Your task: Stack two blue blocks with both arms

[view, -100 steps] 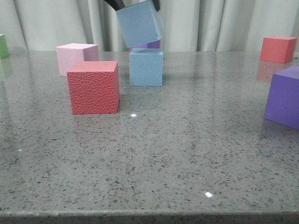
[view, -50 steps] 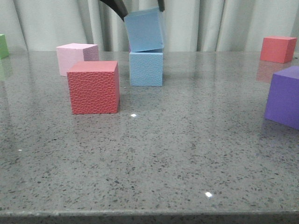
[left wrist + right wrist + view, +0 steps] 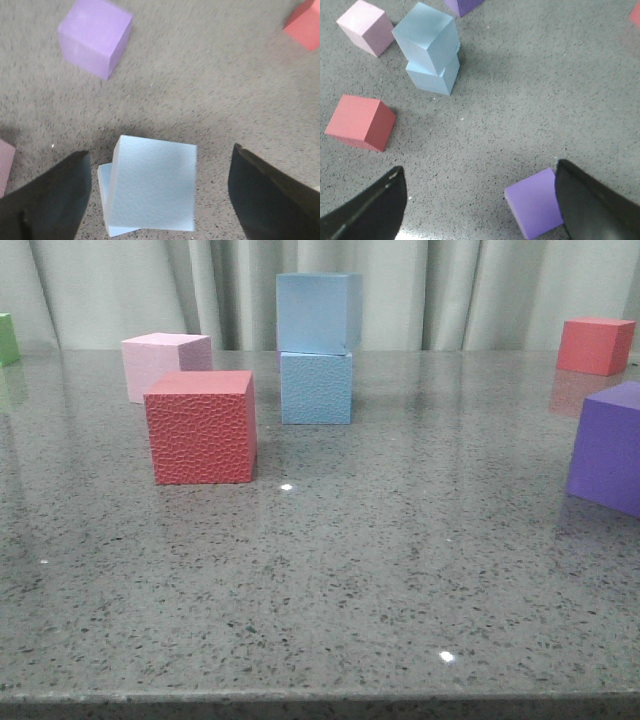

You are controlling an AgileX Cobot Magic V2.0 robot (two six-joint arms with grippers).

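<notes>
Two pale blue blocks stand stacked at the table's far middle. The smooth upper block [image 3: 318, 312] rests on the pebbled lower block [image 3: 316, 388], turned slightly askew. The left wrist view looks down on the upper block [image 3: 152, 182] with the lower block's edge [image 3: 104, 192] showing beside it. My left gripper [image 3: 160, 192] is open above the stack, its fingers wide apart and clear of the block. The right wrist view shows the stack [image 3: 427, 45] far off. My right gripper [image 3: 480, 202] is open and empty above the table. Neither gripper shows in the front view.
A red pebbled cube [image 3: 200, 426] and a pink cube [image 3: 160, 365] stand left of the stack. A purple cube [image 3: 610, 445] sits at the right edge, a red cube [image 3: 595, 344] at the far right, a green cube [image 3: 6, 338] at the far left. Another purple cube [image 3: 95, 37] lies behind the stack.
The upper blue block came down tilted, settled flat on the lower block and was let go. The left gripper's fingers opened and rose out of the front view.
</notes>
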